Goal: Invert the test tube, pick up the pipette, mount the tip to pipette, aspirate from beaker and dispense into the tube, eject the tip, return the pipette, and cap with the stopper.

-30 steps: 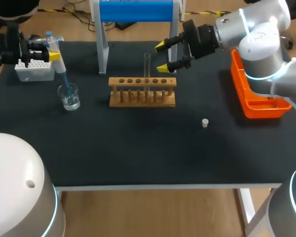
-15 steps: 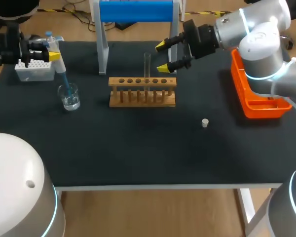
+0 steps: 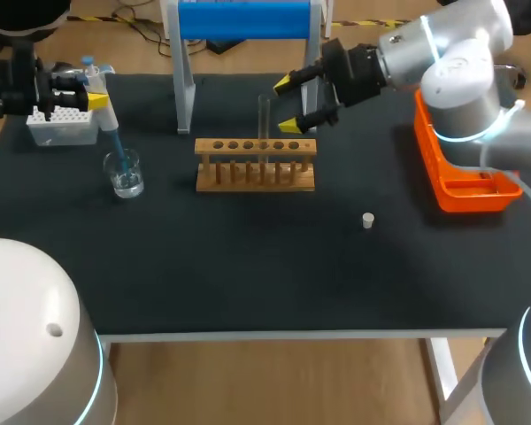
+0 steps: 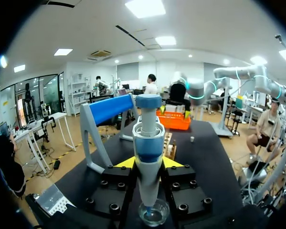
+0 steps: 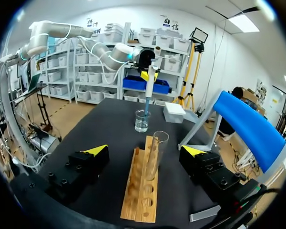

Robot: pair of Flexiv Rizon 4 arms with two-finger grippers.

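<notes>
So your left gripper (image 4: 148,163) is clamped on the pipette (image 3: 106,113), holding it upright at the left end of the table (image 3: 248,266), with its blue tip down inside the glass beaker (image 3: 125,173). The white tip box (image 3: 62,124) sits just behind the beaker. Your right gripper (image 3: 288,104) is wide open and grasping nothing. In the right wrist view the test tube (image 5: 156,155) stands in the gap between its fingers with clear space on both sides. The tube stands mouth up in the wooden rack (image 3: 255,166), mid-table. The little white stopper (image 3: 368,220) lies on the mat, well apart from the rack, over toward the orange tray (image 3: 451,168).
</notes>
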